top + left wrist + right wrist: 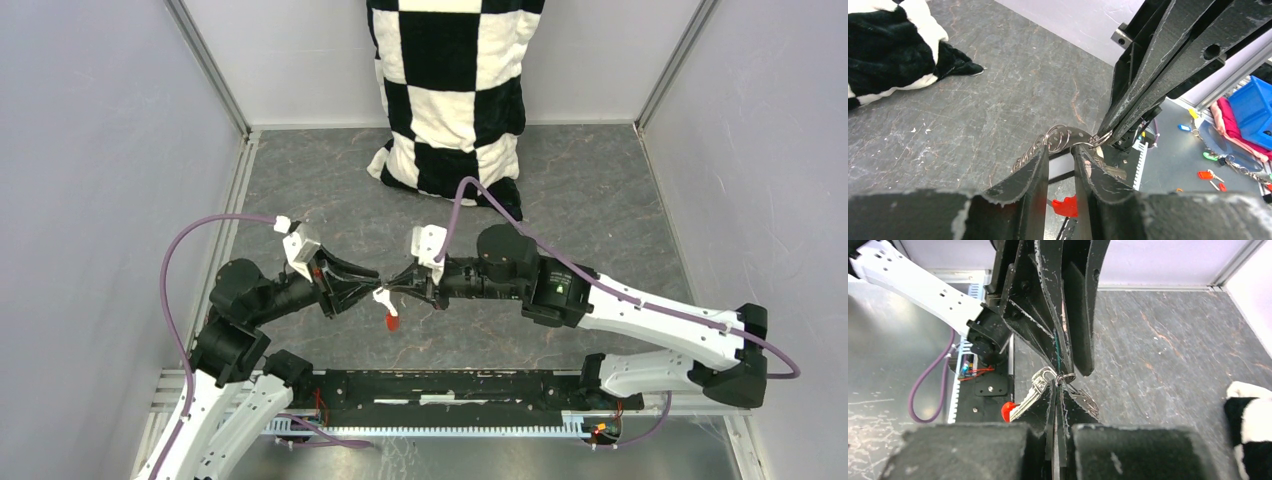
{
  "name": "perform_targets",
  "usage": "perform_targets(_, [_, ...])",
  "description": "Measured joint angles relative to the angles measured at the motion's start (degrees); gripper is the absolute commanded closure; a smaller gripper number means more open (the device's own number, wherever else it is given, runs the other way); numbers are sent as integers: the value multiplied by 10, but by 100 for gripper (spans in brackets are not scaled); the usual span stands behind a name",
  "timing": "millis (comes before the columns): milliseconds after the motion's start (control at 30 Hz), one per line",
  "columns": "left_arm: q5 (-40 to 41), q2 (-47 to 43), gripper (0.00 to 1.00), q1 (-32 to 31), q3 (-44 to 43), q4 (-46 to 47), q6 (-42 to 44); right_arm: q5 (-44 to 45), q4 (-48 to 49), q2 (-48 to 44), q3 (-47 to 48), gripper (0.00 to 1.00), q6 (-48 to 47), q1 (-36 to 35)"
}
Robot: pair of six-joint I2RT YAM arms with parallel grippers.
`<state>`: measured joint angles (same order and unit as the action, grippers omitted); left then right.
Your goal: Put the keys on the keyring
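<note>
My two grippers meet tip to tip above the middle of the floor. The left gripper [372, 279] is opening, its fingers a narrow gap apart, on the keyring's silvery metal rings [1060, 137]. The right gripper [390, 281] is shut tight on a small ring [1066, 376] of the same bunch. The keyring's red tag [391, 320] hangs below the tips and also shows in the left wrist view [1065, 206]. A silver key [1035, 390] and another metal piece [1084, 400] hang at the right fingers. A thin green edge [1056, 349] shows between the left fingers. No black key head is visible.
A black-and-white checkered plush cloth [455, 90] lies at the back of the grey floor [600, 200]. Grey walls close in the left, right and back. The black base rail [450, 385] runs along the near edge. Outside the cell lie loose tagged keys [1209, 175] and a blue bin [1255, 107].
</note>
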<state>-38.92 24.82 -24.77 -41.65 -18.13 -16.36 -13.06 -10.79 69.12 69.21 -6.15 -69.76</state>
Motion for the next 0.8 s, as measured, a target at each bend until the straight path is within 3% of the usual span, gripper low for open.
perform_targets(200, [-21,-4,41,1,-1,2,25,-42,109,-32,-74,100,45,9])
perform_targets(567, [-36,-6,25,3,-71,-48,174,-100,227,-50,-123,100,103,31])
perform_targets(800, [-88,27,21,3,-157,-56,218,-102,233,-50,-128,100,104,34])
